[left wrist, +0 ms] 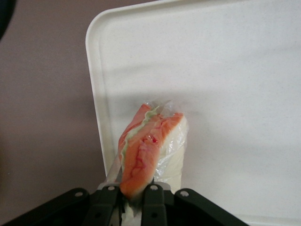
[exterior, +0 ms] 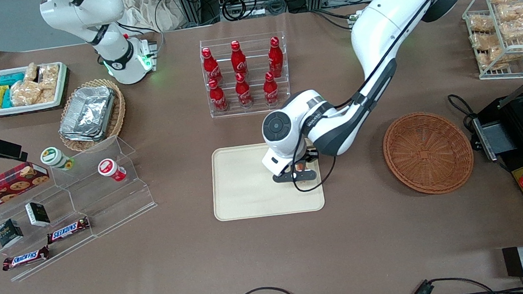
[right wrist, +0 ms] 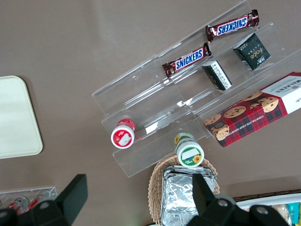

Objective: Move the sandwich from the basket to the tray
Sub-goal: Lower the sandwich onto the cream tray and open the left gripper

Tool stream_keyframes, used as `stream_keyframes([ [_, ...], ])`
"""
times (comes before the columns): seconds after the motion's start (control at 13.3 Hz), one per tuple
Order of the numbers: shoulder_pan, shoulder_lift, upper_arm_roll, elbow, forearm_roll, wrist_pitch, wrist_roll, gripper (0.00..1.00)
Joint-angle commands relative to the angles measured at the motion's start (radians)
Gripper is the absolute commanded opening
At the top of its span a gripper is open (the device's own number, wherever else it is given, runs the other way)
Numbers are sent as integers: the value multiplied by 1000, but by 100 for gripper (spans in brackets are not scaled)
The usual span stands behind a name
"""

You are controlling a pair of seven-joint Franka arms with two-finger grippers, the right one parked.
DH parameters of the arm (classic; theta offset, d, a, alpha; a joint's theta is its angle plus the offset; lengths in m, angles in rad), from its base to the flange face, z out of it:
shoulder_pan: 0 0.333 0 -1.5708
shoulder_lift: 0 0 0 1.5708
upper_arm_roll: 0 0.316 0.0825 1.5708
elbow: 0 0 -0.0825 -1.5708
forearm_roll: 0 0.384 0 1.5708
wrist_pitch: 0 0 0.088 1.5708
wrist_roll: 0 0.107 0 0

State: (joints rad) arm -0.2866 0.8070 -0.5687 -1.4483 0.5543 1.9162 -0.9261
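One sandwich (left wrist: 153, 146) between tool (left wrist: 134, 200) fingers.

Glossy, crinkled clear plastic wraps the sandwich (left wrist: 155, 146), held between the black matt fingers of the gripper (left wrist: 134, 200) above the smooth, matt cream plastic tray (left wrist: 225, 70); the emptied basket (exterior: 428, 152) is rough reddish-brown woven wicker on a matt brown table (exterior: 271, 251).

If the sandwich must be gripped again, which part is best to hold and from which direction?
Probably where the pincer holds it now: across the two flat bread faces at one end of the sandwich, coming from above. The wedge stands on edge over the tray, filling edge upward, so its faces offer parallel surfaces to the fingers.
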Motion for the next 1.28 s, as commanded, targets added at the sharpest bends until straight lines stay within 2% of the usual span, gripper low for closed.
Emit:
stream_keyframes([
  [0.0,-26,30,10,51,22,-31,-39,4],
  [0.08,-28,31,12,51,22,-31,-39,13],
  [0.23,-28,35,10,51,22,-31,-40,41],
  [0.38,-28,35,12,54,21,-29,-60,63],
  [0.45,-26,34,12,55,19,-29,-62,69],
  [0.68,-16,17,10,75,12,-46,-63,70],
  [0.9,-8,15,9,155,7,-146,-62,71],
  [1.2,15,-48,10,198,10,-174,-103,75],
])
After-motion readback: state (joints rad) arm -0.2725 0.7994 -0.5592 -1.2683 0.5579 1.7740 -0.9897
